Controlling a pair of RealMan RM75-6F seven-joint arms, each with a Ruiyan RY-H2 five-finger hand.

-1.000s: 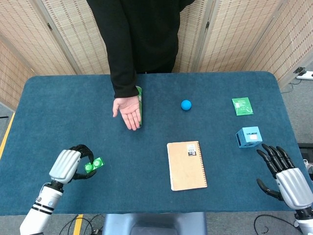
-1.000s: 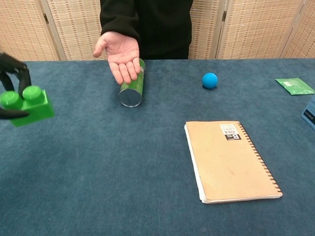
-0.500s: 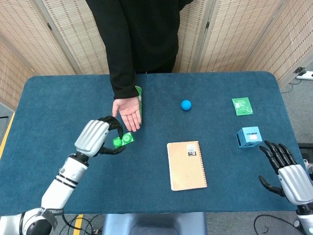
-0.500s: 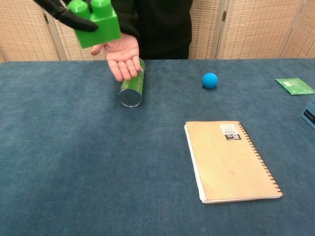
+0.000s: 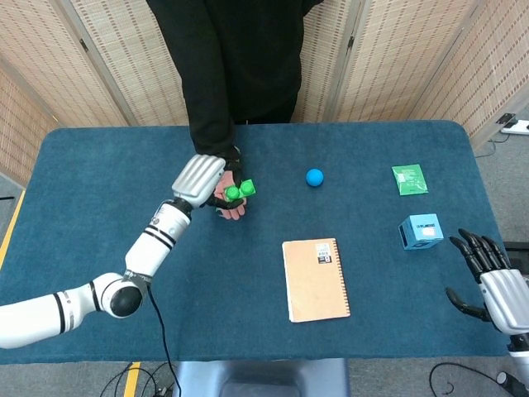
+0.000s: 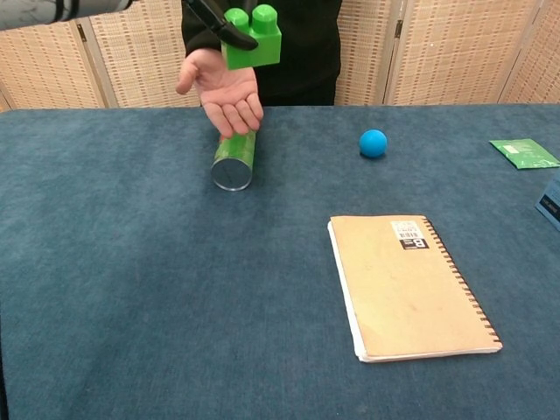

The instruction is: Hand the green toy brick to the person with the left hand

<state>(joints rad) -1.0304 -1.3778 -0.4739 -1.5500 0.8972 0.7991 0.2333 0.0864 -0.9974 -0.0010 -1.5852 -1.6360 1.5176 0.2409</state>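
left hand [image 5: 201, 179]: reached out across the table, fingers wrapped around the green toy brick [image 5: 238, 191], held in the air; dark fingers [image 6: 229, 31] visible pinching the brick's side in chest view
green toy brick: two studs up, in the left hand's grip, directly over the person's hand [image 6: 224, 90]; from chest view sits just above the palm, contact with palm not clear
person's hand: palm up, fingers spread slightly, held out over the far part of the table, above the green can [image 6: 234, 160]
person [image 5: 235, 62]: standing at far edge of table, black sleeve and top, face out of frame
right hand [image 5: 494, 281]: near right table edge in head view, fingers spread apart, holding nothing; not seen in chest view
green can: lying on its side on the cloth, closed metal end toward the robot, just under and in front of the person's fingers
blue ball [image 6: 373, 143]: on the table, right of the can, well apart from it
notebook [image 6: 410, 283]: tan cover, spiral on right edge, small label near top, lying flat in the near-middle area
green packet [image 5: 409, 179]: flat on the table, far right side
blue cube [image 5: 421, 231]: light blue, near right edge, just beyond the right hand's fingertips, not touching
table [image 6: 131, 289]: dark blue cloth surface
background: woven folding screens [image 5: 99, 58] behind the person
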